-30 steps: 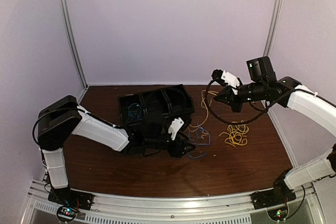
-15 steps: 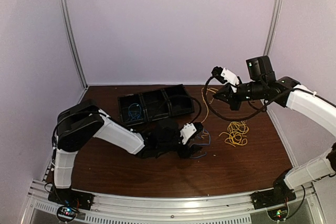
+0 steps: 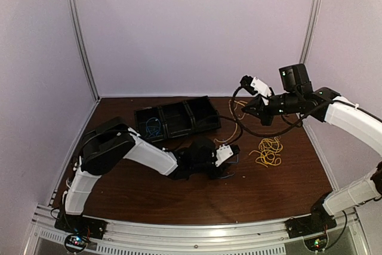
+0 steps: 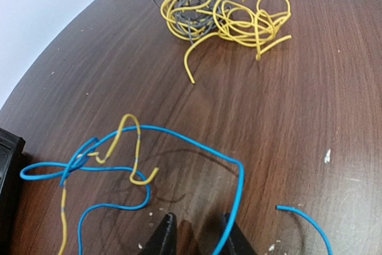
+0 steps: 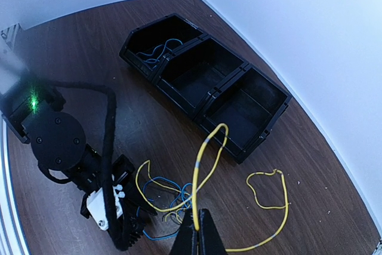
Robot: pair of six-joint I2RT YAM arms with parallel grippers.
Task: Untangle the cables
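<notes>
My left gripper [image 4: 199, 234] [image 3: 230, 158] is low over the table, its jaws a little apart. A blue cable [image 4: 197, 144] loops in front of it and runs along the inner side of the right finger, tangled with yellow cable [image 4: 128, 141]. Further off lies a yellow and grey bundle [image 4: 221, 10] [image 3: 267, 152]. My right gripper [image 5: 197, 234] [image 3: 248, 111] hangs above the table, shut on a long yellow cable [image 5: 200, 171]. That cable arches up, then drops into the blue tangle [image 5: 173, 192] beside the left gripper.
A black tray [image 3: 206, 125] [image 5: 262, 126] with three compartments stands behind the tangle; its left compartment holds blue cable [image 5: 156, 49]. The left arm's thick black cable [image 5: 108, 147] runs along that arm. The side walls stand close to the table's edges.
The left arm has stretched rightwards to the blue cable and its jaws have narrowed. The right gripper has barely moved and keeps hold of the yellow cable.
</notes>
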